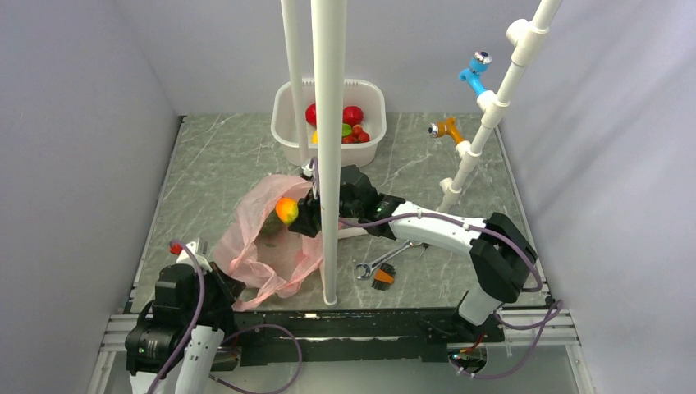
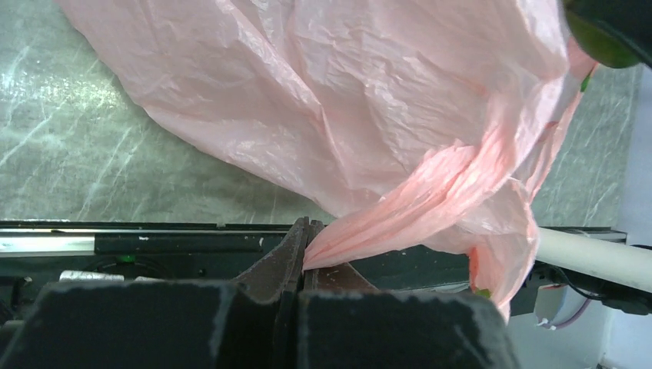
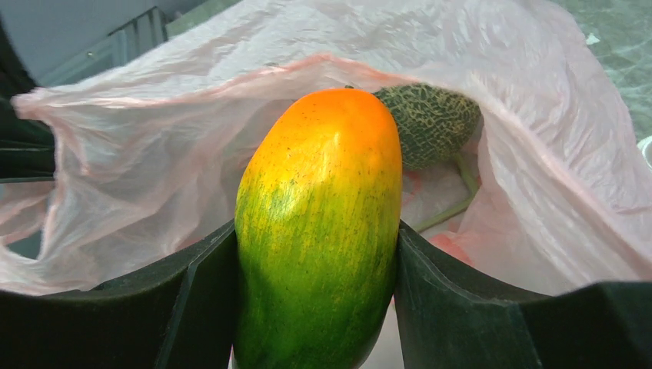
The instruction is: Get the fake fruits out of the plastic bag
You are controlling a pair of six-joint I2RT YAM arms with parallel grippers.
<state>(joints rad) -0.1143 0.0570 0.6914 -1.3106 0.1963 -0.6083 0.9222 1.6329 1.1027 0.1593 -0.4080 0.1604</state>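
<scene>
Pinching a bunched fold of the plastic bag (image 2: 323, 115) at its near edge, my left gripper (image 2: 306, 244) had its jaws fully closed on the film, anchoring it. Further right, at the bag's mouth, my right gripper (image 3: 317, 269) was clamped partway open around an orange-and-green mango-like fruit (image 3: 319, 207). A netted green melon (image 3: 430, 123) lay inside the bag behind it. Red and green pieces (image 1: 353, 115) sat in the white tub (image 1: 281, 111) at the back, so I judged the job well along, with these two left.
</scene>
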